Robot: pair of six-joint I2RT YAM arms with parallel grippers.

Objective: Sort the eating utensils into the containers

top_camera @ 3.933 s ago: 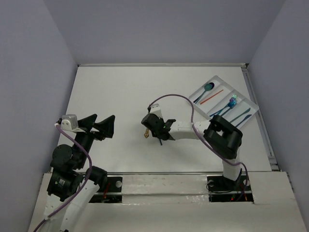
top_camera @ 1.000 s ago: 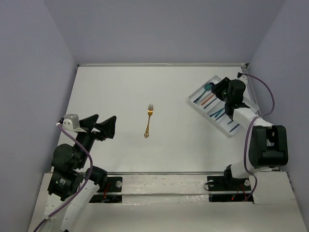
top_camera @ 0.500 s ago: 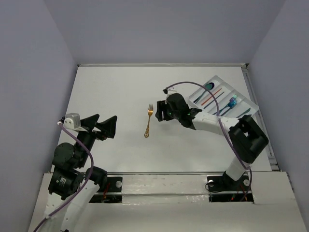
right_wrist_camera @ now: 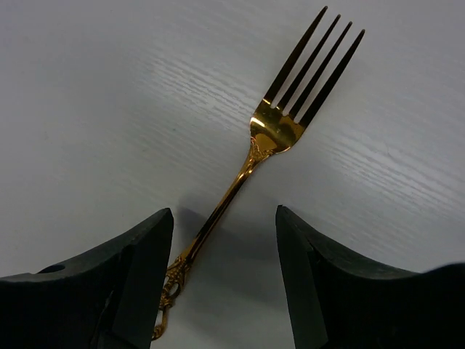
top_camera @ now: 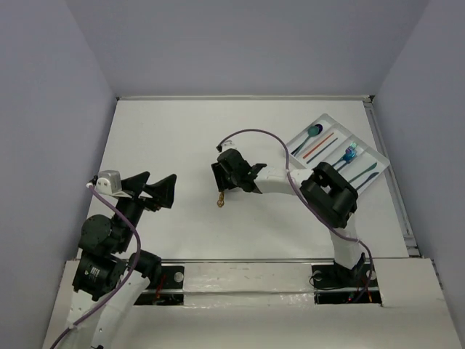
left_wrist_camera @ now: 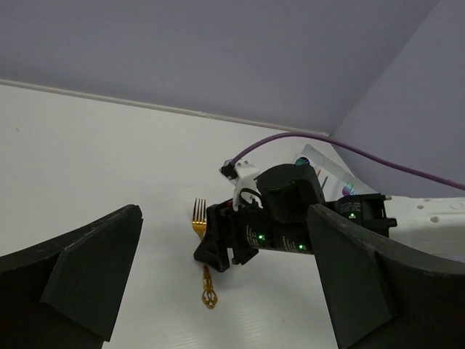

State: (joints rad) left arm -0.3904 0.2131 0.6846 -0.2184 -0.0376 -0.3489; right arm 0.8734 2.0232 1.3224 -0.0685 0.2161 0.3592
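A gold fork (right_wrist_camera: 276,131) lies flat on the white table, tines pointing away. Its ornate handle end (top_camera: 219,201) shows below my right gripper (top_camera: 221,183). The right gripper (right_wrist_camera: 225,247) is open and low over the fork, with one finger on each side of the handle. The left wrist view shows the fork (left_wrist_camera: 198,214) under that gripper (left_wrist_camera: 216,256). The white divided tray (top_camera: 333,121) at the far right holds a teal spoon (top_camera: 314,131), an orange-red utensil (top_camera: 318,145), a blue fork (top_camera: 349,153) and a dark blue knife (top_camera: 365,173). My left gripper (top_camera: 150,190) is open and empty at the near left.
A purple cable (top_camera: 254,134) loops above the right arm. A raised rail (top_camera: 389,174) runs along the table's right edge beside the tray. Grey walls close in the table at the back and both sides.
My right arm has swung from the tray back left across the table and now sits low over the gold fork with its fingers open. The left arm has not moved.
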